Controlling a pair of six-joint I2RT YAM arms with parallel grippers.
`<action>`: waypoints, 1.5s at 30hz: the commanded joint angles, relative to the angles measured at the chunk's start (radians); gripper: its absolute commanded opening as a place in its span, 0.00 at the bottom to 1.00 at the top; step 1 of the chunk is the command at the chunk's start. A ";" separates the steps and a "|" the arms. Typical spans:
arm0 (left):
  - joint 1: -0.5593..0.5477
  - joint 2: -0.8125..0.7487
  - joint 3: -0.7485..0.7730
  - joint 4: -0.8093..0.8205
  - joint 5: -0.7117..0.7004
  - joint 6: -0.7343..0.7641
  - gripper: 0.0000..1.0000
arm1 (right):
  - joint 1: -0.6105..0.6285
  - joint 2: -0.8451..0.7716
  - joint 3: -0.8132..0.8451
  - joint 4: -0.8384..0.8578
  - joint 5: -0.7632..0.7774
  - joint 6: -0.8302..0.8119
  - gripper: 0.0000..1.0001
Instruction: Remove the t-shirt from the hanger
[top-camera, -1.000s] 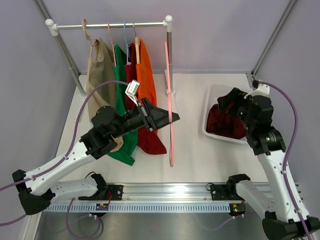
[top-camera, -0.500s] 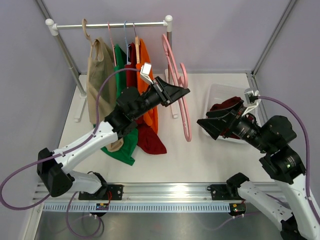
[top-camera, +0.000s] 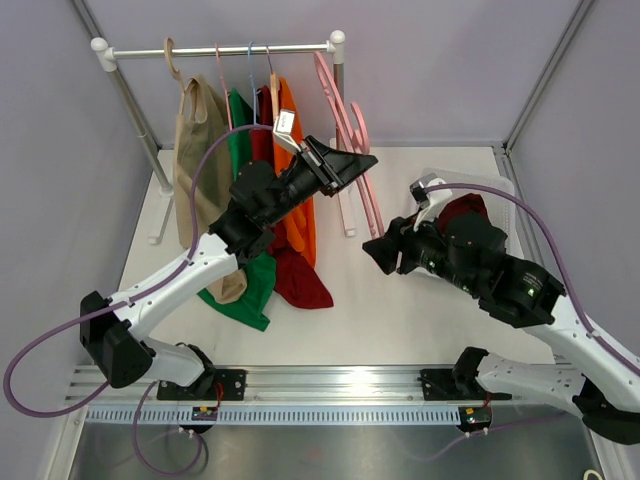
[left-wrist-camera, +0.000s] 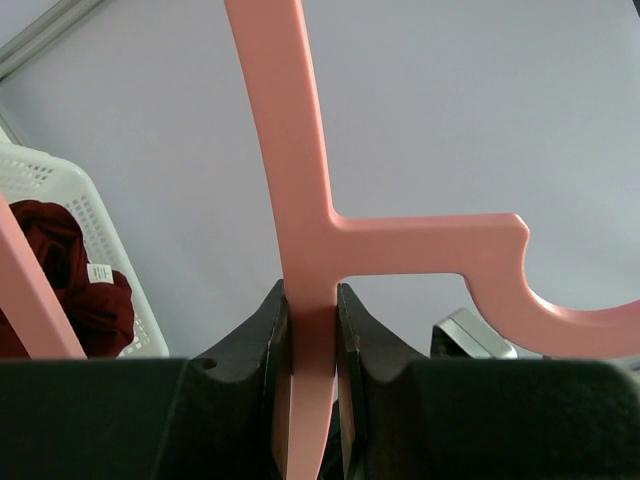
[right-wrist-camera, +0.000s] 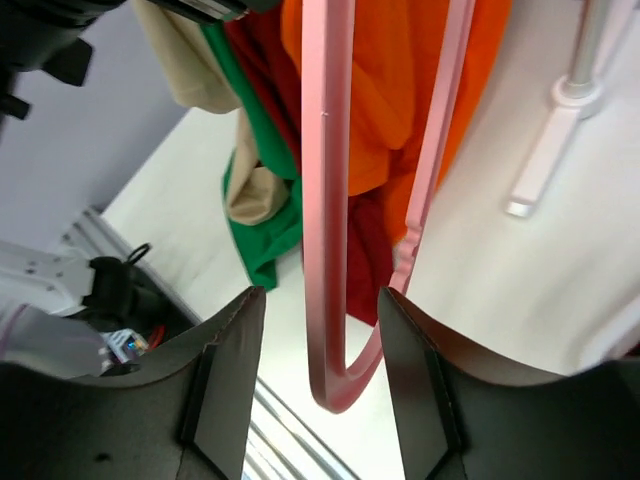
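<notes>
A bare pink hanger (top-camera: 371, 212) hangs in the air to the right of the rail, with no cloth on it. My left gripper (top-camera: 364, 160) is shut on the hanger's (left-wrist-camera: 300, 200) shoulder bar, beside the base of its hook; the jaws (left-wrist-camera: 312, 320) press it from both sides. My right gripper (top-camera: 376, 250) is open, and the hanger's lower corner (right-wrist-camera: 325, 250) hangs between its spread fingers (right-wrist-camera: 225, 370) without touching them. A dark red t-shirt (top-camera: 466, 212) lies bunched in the white basket (top-camera: 436, 176); it also shows in the left wrist view (left-wrist-camera: 60, 270).
The clothes rail (top-camera: 220, 48) carries beige (top-camera: 197, 150), green (top-camera: 240, 150), dark red and orange (top-camera: 292, 130) garments on hangers, their hems trailing on the table (top-camera: 350, 300). The rail's right post (top-camera: 340, 120) stands just behind the pink hanger. Purple walls close in the sides.
My left arm has moved the pink hanger back towards the rail. My right arm has swung left from the basket to the hanger's lower end, its jaws narrowing.
</notes>
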 joint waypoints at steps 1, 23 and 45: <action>0.011 -0.022 0.028 0.067 -0.049 -0.033 0.00 | 0.112 0.040 0.057 -0.044 0.313 -0.053 0.54; 0.030 -0.620 -0.200 -0.354 -0.058 0.369 0.99 | 0.242 0.323 0.273 -0.207 0.678 0.086 0.00; 0.031 -1.282 -0.479 -0.860 -0.268 0.746 0.99 | -0.038 0.865 0.839 -0.289 0.429 -0.042 0.00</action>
